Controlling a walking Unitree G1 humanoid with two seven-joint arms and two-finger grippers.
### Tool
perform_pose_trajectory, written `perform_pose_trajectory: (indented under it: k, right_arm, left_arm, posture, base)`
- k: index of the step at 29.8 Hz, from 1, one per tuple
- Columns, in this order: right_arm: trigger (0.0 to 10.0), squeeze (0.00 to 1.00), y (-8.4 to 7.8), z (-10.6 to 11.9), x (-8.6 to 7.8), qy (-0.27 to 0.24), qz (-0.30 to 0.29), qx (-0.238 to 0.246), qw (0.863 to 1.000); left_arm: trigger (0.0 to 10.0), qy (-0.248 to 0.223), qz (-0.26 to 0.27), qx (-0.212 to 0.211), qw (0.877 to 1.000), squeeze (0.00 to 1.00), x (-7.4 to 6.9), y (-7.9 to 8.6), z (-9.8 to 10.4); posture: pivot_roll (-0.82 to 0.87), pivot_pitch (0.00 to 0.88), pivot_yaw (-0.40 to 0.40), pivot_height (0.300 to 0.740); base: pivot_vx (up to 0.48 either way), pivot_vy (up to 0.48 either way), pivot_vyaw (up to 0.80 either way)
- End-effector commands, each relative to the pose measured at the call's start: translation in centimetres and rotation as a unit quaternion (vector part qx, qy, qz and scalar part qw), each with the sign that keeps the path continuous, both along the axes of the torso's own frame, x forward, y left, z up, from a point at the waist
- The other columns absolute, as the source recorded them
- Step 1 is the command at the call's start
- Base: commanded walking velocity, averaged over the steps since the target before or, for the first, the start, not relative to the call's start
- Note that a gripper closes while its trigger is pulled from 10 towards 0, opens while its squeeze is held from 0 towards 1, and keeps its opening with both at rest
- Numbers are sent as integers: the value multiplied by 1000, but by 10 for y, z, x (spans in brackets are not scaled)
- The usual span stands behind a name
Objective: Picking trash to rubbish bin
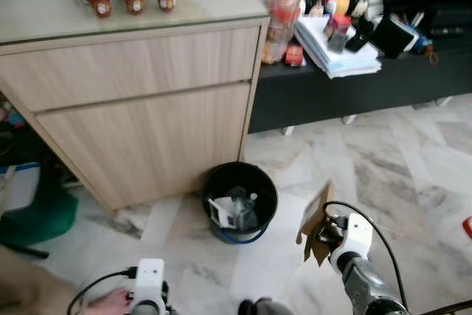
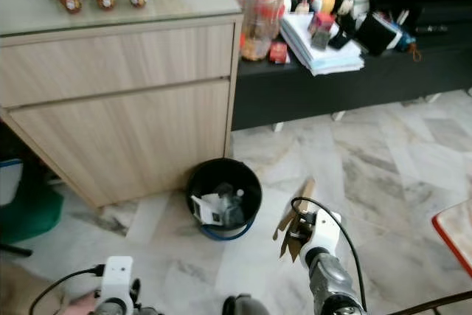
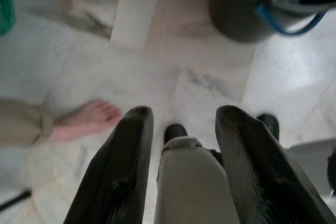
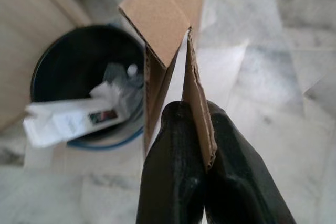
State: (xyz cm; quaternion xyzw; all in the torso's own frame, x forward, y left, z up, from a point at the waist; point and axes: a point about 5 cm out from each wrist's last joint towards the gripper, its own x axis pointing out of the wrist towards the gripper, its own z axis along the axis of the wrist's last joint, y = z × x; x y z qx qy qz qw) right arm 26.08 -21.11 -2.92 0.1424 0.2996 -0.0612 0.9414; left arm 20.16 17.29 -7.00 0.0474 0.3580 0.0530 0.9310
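A round black rubbish bin (image 1: pixel 240 201) stands on the marble floor against a wooden cabinet, with white packaging and other trash inside (image 4: pixel 68 121). My right gripper (image 1: pixel 322 237) is shut on a folded piece of brown cardboard (image 1: pixel 315 220), held upright to the right of the bin and a little nearer to me. In the right wrist view the cardboard (image 4: pixel 165 17) is pinched between the black fingers (image 4: pixel 176 161) with the bin beyond it. My left gripper (image 3: pixel 181 145) hangs low at the bottom left, open, with nothing between its fingers (image 3: pixel 123 166).
The wooden cabinet (image 1: pixel 140 101) carries cups and a pot on top. A low black shelf (image 1: pixel 354 82) to the right holds jars, papers and clutter. A person's bare foot (image 3: pixel 86 119) rests on the floor near my left gripper. A green object (image 1: pixel 40 215) lies at the left.
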Motion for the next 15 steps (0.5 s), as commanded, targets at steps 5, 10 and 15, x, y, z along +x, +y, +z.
perform_pose_trajectory:
  k: [5,10,15]
  right_arm:
    - [10000,0,4,-2,-1,3,-4,10,1000]
    - [10000,0,6,-2,-1,1,4,12,1000]
    - [10000,0,9,-1,0,0,16,8,1000]
  left_arm:
    - [10000,16,5,8,1000,0,-9,8,-4]
    - [10000,16,2,9,1000,0,-8,8,-4]
    - [10000,15,1,9,1000,0,-8,8,-4]
  posture:
    - [39,206,-126,740]
    - [37,201,-123,740]
    - [37,195,-123,740]
  base:
    - [385,0,0]
    - [385,0,0]
    - [388,0,0]
